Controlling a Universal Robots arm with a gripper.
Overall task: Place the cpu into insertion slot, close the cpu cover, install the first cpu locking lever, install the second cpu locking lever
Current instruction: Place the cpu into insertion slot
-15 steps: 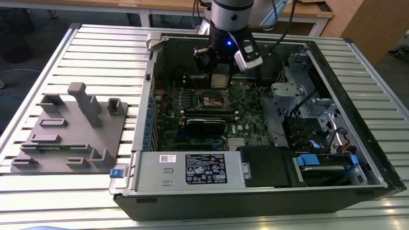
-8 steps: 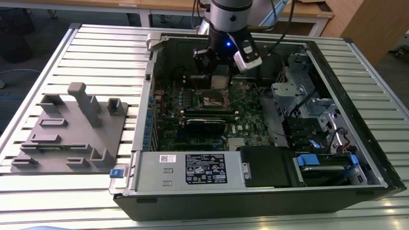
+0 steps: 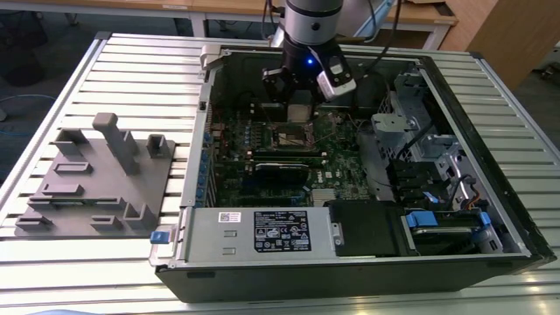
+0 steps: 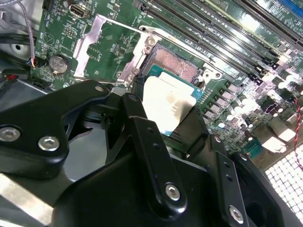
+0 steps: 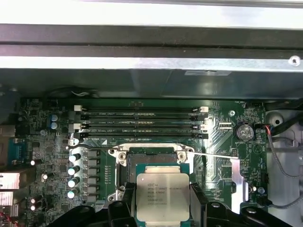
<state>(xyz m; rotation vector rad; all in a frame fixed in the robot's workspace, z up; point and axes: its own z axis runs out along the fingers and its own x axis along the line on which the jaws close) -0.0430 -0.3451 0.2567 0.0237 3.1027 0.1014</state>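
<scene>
In the exterior view my arm (image 3: 311,26) reaches steeply down into the open computer case (image 3: 350,279), wrist above the socket (image 3: 293,136). In the first wrist view my jaws clamp the chip (image 5: 162,194) by two edges, close to the socket and not yet in it. In the second wrist view the cover (image 4: 87,41) lies flipped open beside the socket. I judge placing is in hand, and seating calls for squared edges.

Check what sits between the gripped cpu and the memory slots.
The insertion slot, uncovered and its visible part bare, lies between the cpu and the memory slots, as seen in the first wrist view.
</scene>
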